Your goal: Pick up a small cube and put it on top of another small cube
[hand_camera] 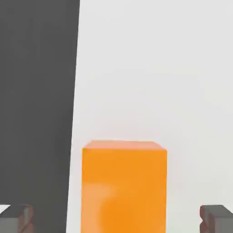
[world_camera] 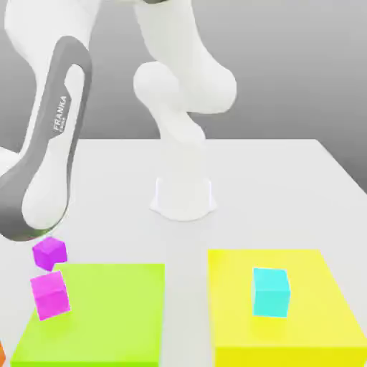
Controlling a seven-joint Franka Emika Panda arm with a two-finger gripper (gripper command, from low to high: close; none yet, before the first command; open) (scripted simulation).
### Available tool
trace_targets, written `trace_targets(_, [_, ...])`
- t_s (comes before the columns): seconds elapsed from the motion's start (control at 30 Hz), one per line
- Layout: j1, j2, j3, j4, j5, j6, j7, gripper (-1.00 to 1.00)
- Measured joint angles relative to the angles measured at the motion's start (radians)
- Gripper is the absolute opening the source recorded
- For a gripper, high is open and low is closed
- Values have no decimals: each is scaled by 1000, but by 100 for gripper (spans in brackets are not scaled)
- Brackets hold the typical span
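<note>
Exterior view:
- White Franka arm (world_camera: 50, 136), base (world_camera: 183, 197) mounted on white table (world_camera: 287, 186); upper links cut off at the upper frame edge, forearm descending toward the exterior view's lower left.
- Lime-green mat (world_camera: 107, 315) on the exterior view's left, yellow mat (world_camera: 287, 315) on the right, both cut off at the lower frame edge.
- Cyan cube (world_camera: 271, 292) resting upright on the yellow mat.
- Lower magenta cube (world_camera: 50, 294) at the far-left corner of the green mat, slightly tilted.
- Upper magenta cube (world_camera: 49, 253) just below the forearm end, above the lower one, tilted; contact between the two not determinable.
- Sliver of orange (world_camera: 2, 353) at the lower-left frame edge, identity not determinable here.

Hand view:
- Orange cube (hand_camera: 124, 186) standing on the white table (hand_camera: 159, 68), near the table edge, dark background beyond; cube bottom cut off by the frame.
- Gripper (hand_camera: 116, 218) spread wide, both grey fingertips (hand_camera: 16, 218) visible as corners only, well apart from the cube faces, one on each side; nothing gripped.
- Cube centred between the fingertips.
</note>
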State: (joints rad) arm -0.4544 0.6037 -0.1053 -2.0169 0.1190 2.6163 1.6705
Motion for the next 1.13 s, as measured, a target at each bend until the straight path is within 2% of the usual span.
trace_targets(0.03, [-3, 21, 3, 5, 3, 16, -2, -100])
trace_targets(0.23, [-4, 32, 5, 7, 7, 26, -4, -100])
trace_targets(0.4, [13, -104, -16, -28, -15, -76, 7, -100])
trace_targets(0.87, [43, -602, 18, -421, -117, -175, -228, -100])
trace_targets(1.0, [40, -516, 25, -466, -103, -45, -256, -100])
trace_targets(1.03, [37, -497, 27, -470, -101, -22, -258, 100])
trace_targets(1.13, [37, -497, 27, -470, -101, -22, -258, 100])
